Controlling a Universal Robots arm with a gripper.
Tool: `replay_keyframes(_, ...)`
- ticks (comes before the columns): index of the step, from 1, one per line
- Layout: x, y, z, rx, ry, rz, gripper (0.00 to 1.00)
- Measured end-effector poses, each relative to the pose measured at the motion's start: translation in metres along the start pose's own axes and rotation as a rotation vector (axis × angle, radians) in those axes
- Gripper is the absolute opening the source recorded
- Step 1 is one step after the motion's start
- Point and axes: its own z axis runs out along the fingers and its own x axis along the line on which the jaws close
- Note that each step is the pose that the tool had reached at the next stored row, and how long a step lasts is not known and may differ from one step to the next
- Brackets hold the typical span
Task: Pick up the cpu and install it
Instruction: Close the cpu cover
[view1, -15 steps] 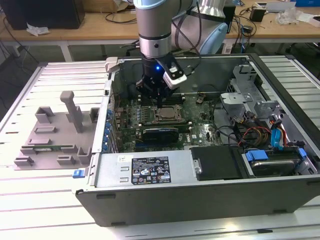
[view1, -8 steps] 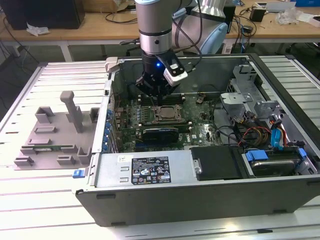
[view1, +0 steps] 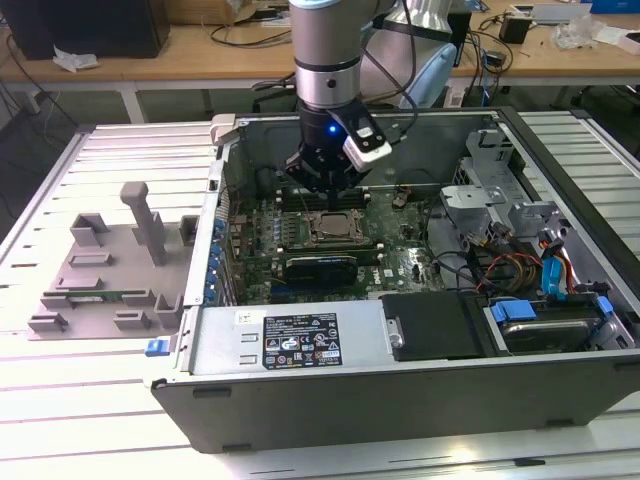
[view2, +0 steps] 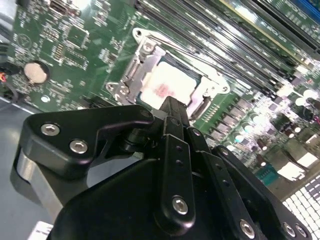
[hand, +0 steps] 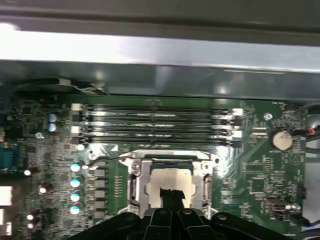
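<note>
The cpu (hand: 170, 180), a flat silver square, lies inside the open metal-framed socket (hand: 134, 182) on the green motherboard. In the second wrist view the cpu (view2: 167, 82) shines bright within the socket frame (view2: 131, 75). My gripper (hand: 170, 194) hangs just over the cpu's middle, its black fingers pressed together with nothing between them. From the exterior view the gripper (view1: 328, 200) points straight down into the computer case over the cpu (view1: 333, 226). Whether the fingertips touch the chip I cannot tell.
Memory slots (hand: 155, 125) run alongside the socket, and a coin battery (hand: 281, 139) sits on the board. The open case (view1: 300, 345) has a drive cage (view1: 500, 190) and cables (view1: 520, 265) on the exterior view's right. A grey parts fixture (view1: 110, 265) lies left of the case.
</note>
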Motion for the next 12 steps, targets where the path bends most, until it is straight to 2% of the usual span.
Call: replay_keyframes(12, -0.0008, 0.0, -0.0032, -0.0001, -0.0001, 0.0, 0.11)
